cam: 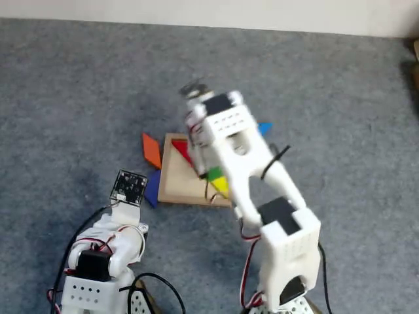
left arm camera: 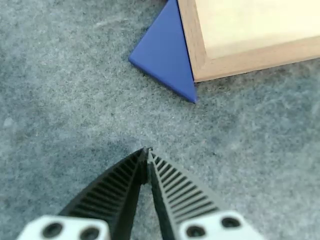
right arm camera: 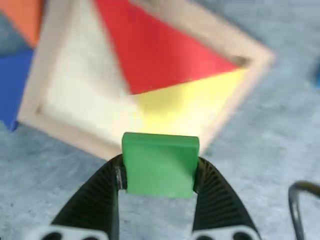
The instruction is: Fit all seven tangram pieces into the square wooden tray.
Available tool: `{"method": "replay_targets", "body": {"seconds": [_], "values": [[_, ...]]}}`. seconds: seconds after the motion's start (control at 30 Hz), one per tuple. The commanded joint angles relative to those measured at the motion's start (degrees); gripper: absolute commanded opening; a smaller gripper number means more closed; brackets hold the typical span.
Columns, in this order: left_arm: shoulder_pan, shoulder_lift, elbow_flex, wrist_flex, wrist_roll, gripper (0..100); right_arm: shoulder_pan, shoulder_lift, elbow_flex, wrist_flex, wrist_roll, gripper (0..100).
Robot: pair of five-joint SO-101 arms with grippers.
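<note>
Green square piece [right arm camera: 160,165] is sitting clamped between my right jaws, which are hanging over one edge of the wooden tray [right arm camera: 65,95]. Inside the tray, a red triangle [right arm camera: 155,55] and a yellow triangle [right arm camera: 195,102] are lying edge to edge. My left jaws are resting closed on nothing above the grey bench [left arm camera: 60,110], near a blue triangle [left arm camera: 167,50] that is touching the tray's outer wall. An orange piece [cam: 151,150], possibly a parallelogram, is lying just beside the tray.

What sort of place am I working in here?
Probably an indoor robot test bench: a grey carpet-like surface, a wooden tray holding coloured pieces, and two small white arms.
</note>
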Motion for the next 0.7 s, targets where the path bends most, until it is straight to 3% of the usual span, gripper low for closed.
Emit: {"method": "replay_targets", "body": {"seconds": [0.0, 0.4, 0.53, 0.67], "values": [[-0.48, -1.89, 1.1, 0.26, -0.44, 1, -4.35, -5.76, 6.2, -6.64, 0.62, 0.5], [-0.48, -1.89, 1.1, 0.26, -0.44, 1, -6.81, -7.16, 12.7, -17.71, 0.79, 0.6], [-0.48, -1.89, 1.1, 0.26, -0.44, 1, -6.9, -7.08, 12.79, -18.77, 4.66, 1.2], [-0.48, -1.89, 1.1, 0.26, -0.44, 1, -6.73, -7.08, 12.88, -18.42, 4.66, 10.8]]}}
